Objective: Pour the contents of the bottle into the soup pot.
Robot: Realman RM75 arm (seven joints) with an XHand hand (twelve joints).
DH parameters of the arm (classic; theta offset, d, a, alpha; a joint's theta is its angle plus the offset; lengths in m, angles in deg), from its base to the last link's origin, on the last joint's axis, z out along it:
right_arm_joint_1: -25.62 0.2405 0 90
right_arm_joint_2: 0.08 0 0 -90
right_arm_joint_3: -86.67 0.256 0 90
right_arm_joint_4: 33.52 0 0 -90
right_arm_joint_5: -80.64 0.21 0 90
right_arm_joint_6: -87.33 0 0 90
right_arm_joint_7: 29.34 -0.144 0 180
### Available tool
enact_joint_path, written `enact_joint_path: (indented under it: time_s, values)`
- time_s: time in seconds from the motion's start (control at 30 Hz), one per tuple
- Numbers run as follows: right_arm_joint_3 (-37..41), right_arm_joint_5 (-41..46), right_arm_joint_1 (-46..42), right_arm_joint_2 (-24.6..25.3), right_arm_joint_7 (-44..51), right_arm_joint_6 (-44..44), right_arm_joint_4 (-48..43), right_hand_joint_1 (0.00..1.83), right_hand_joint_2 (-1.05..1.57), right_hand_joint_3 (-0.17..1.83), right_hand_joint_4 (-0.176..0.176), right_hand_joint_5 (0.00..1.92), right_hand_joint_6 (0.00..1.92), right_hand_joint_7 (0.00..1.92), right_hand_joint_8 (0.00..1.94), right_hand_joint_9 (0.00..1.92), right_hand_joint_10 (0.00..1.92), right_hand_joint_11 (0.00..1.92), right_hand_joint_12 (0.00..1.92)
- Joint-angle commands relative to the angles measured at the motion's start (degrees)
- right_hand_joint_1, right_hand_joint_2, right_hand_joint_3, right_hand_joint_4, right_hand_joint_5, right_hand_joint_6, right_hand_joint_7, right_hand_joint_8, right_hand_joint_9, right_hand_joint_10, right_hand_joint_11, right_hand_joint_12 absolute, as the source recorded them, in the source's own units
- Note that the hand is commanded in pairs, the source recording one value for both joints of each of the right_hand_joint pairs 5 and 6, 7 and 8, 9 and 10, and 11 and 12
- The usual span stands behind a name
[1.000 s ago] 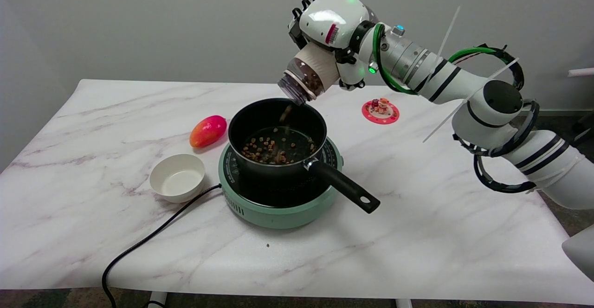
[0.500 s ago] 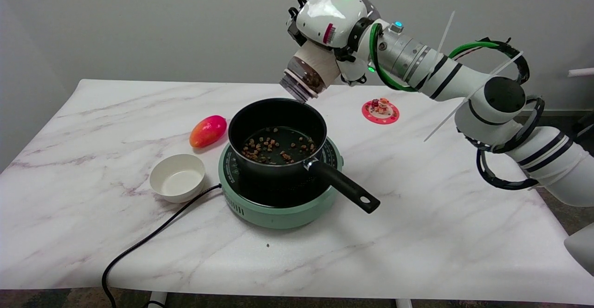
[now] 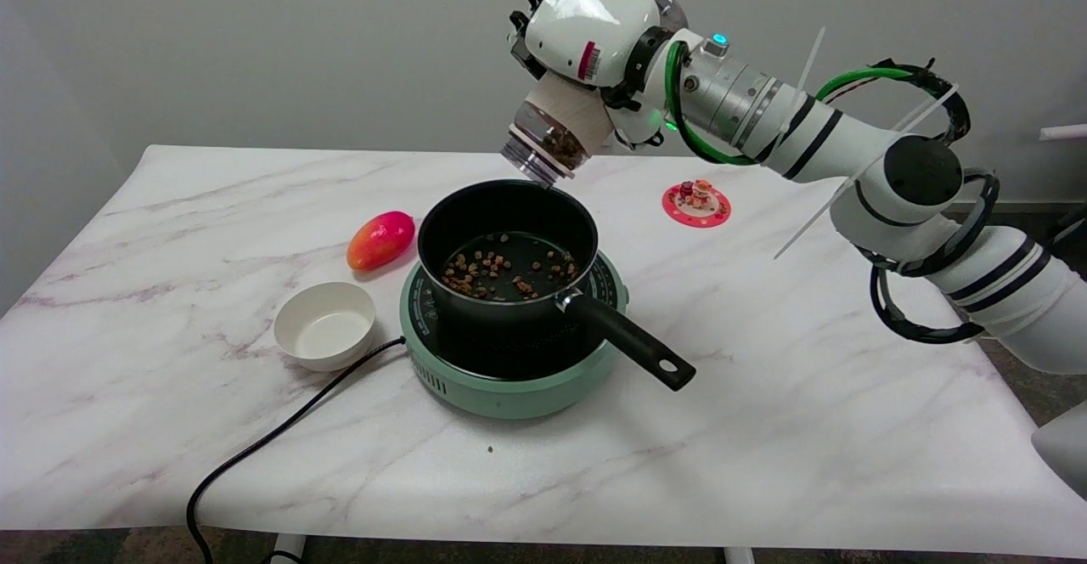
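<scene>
a black cord (image 3: pixel 255 454) runs from the lower left of the frame to a mint green hotplate (image 3: pixel 509 377) at the centre. left of it sit a white bowl (image 3: pixel 324 324) and a red-orange mango (image 3: pixel 380 239). on the hotplate stands the black soup pot (image 3: pixel 507 245), brown pellets scattered across its bottom. above the pot's far rim, the right hand (image 3: pixel 586 25) has its fingers wrapped around the bottle (image 3: pixel 556 131), tilted mouth-down toward lower left, some pellets inside. a red coaster (image 3: pixel 696 204) lies farther right.

On my table (image 3: pixel 849 428) — mango (image 3: pixel 380 239), white bowl (image 3: pixel 324 324) beside green hotplate (image 3: pixel 509 377), black cord (image 3: pixel 272 437), red coaster (image 3: pixel 696 204) far side.
</scene>
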Motion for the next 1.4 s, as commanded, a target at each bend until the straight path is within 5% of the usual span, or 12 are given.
enact_joint_path:
  time_s: [0.03,1.4]
  values:
    - [-2.02,-4.20,1.15,0.00,-0.08,-0.47,-4.10,1.68,0.48,1.23,0.000,1.92,1.92,1.92,1.92,1.47,1.47,1.16,1.16]
    - [-8.08,-10.41,5.79,-2.24,-0.16,0.09,-1.31,1.66,0.47,1.19,0.000,1.92,1.92,1.92,1.92,1.45,1.45,1.16,1.16]
